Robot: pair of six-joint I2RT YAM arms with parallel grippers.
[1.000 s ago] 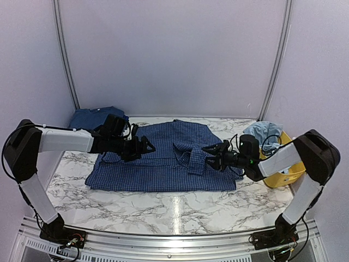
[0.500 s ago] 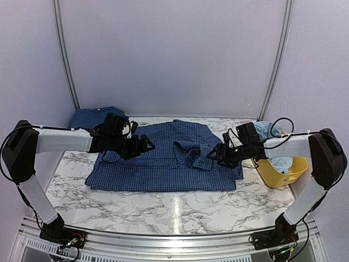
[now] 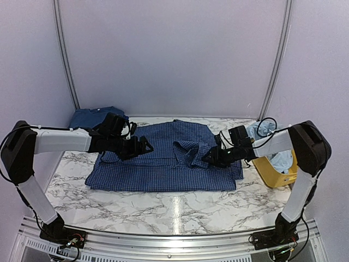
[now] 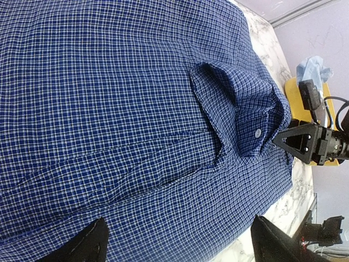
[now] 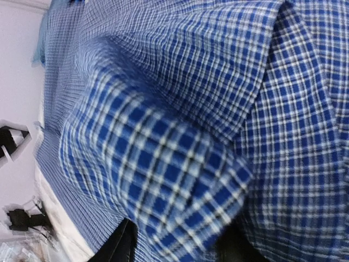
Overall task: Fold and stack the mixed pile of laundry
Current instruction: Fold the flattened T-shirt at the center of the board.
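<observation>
Right gripper (image 3: 210,158) has re-posed since a second ago. Its forearm still reaches in from the right, with the elbow up by the yellow tub (image 3: 279,176), as before. The tip sits at roughly the same spot on the shirt (image 3: 158,166). The sleeve at its tip is still a raised, bunched hump. Left arm is basically unchanged.

Current state:
- Shirt: navy small-check, spread flat over the middle of the marble table (image 3: 163,210). The right sleeve is folded inward over the body.
- Right gripper: closing on the cuff (image 5: 152,174). The right wrist view shows the rolled checked fabric between the two dark fingers (image 5: 122,245). That view is blurred, so the depth of the bite is unclear. The left wrist view shows the tip against the cuff edge, just beside a small white button (image 4: 257,132).
- Left gripper (image 3: 143,146): fingers spread wide with nothing between them, over the left half of the shirt. The tips are clear of the cloth.
- T-shirt (image 3: 260,131): light blue, bunched at the back rim of the tub at the table's right edge.
- Dark-blue piece (image 3: 90,117): lies at the back left corner, behind the left arm.
</observation>
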